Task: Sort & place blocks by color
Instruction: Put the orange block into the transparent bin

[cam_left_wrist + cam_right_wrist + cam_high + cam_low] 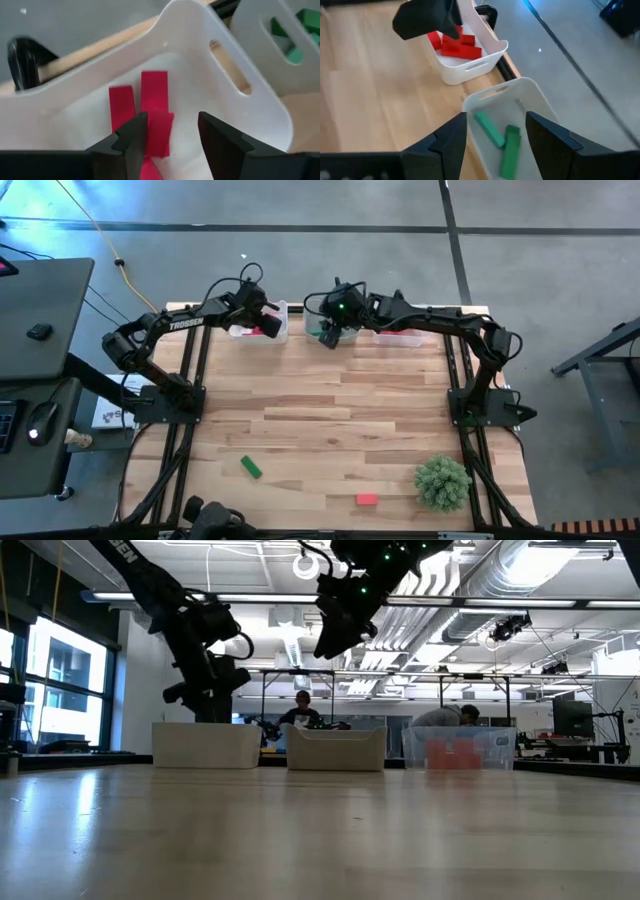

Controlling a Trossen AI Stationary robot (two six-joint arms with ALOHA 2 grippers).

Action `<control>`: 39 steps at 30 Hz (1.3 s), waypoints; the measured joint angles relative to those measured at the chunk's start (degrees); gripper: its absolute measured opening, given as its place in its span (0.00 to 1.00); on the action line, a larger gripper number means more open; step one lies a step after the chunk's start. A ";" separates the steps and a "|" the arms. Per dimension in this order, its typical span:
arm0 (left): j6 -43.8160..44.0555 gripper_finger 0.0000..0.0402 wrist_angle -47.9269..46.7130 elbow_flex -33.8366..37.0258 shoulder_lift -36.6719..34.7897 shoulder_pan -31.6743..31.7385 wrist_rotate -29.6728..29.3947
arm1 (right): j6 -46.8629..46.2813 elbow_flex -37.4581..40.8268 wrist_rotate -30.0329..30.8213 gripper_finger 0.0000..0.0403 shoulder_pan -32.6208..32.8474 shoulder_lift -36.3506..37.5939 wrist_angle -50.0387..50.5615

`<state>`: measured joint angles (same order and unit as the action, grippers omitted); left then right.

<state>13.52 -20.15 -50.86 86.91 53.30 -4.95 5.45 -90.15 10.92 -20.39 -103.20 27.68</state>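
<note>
A wooden table point(330, 420) carries three pale bins in a row along its far edge. The left gripper point(167, 142) hangs over the left bin point(272, 320), jaws parted and empty, directly above the crimson red blocks point(152, 107) lying inside it. Just to the right, the right gripper point(495, 137) hovers over the middle bin point(530, 95), jaws wide apart and holding nothing; two green bars point(500, 137) lie in that bin below it. The right bin point(405, 338) holds coral blocks point(455, 753). Near the table's front edge, a loose green block point(250, 467) lies left of centre, a loose red block point(367, 500) lies right of centre, and a bushy green plant point(442, 483) stands towards the front right corner.
</note>
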 joint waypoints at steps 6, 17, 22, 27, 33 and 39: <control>-6.20 0.45 -3.53 -3.77 0.00 0.00 -1.18 | -7.66 0.00 0.76 0.48 3.00 0.93 3.99; -9.24 0.44 -10.42 -10.20 -0.02 -0.11 -0.97 | -20.88 0.00 -8.33 0.48 9.22 1.64 15.48; -9.25 0.44 -13.39 -13.10 -0.02 -0.23 4.52 | -24.24 0.00 -12.44 0.48 12.10 1.64 18.90; -9.25 0.44 -14.35 -13.51 -1.06 -1.56 10.94 | -27.37 0.00 -13.12 0.48 15.38 1.64 21.43; -9.25 0.44 -17.13 -13.54 -2.50 -5.82 11.86 | -29.53 0.00 -13.19 0.48 19.31 1.64 24.54; -9.21 0.44 -20.11 -13.54 -3.77 -11.72 11.98 | -35.53 0.00 -15.57 0.48 22.49 1.64 28.26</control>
<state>4.31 -40.25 -64.40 83.14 41.58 7.03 -30.09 -90.15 -4.64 2.10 -101.56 55.94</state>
